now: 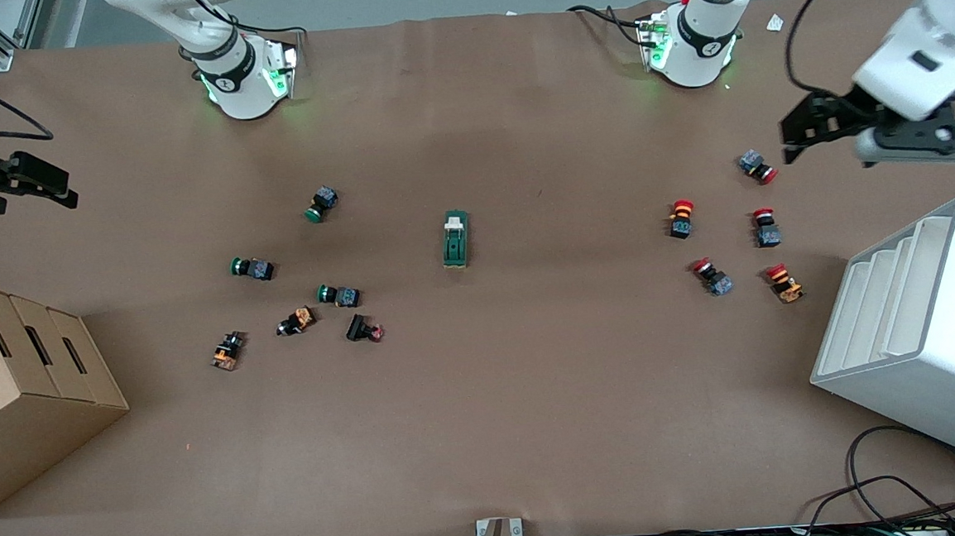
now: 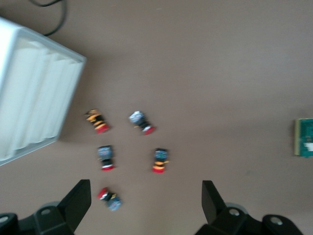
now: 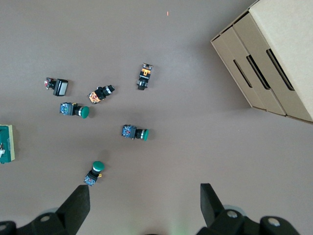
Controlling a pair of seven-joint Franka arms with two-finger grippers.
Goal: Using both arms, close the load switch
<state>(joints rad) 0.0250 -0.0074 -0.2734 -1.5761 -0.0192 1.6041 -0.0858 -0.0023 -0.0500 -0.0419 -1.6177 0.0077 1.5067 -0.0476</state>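
The load switch (image 1: 456, 240) is a dark-green block with a cream-white lever piece at its end toward the robots' bases. It lies flat in the middle of the table. Its edge shows in the left wrist view (image 2: 304, 138) and in the right wrist view (image 3: 6, 143). My left gripper (image 1: 801, 130) is open and empty, up in the air over the red-capped push buttons at the left arm's end (image 2: 145, 201). My right gripper (image 1: 29, 186) is open and empty, up over the table's edge at the right arm's end (image 3: 144, 201). Both are well away from the switch.
Several red-capped push buttons (image 1: 720, 241) lie toward the left arm's end, next to a white slotted rack (image 1: 921, 332). Several green-capped and black push buttons (image 1: 304, 283) lie toward the right arm's end, next to a cardboard box (image 1: 19, 370). Cables (image 1: 897, 491) lie at the table's front corner.
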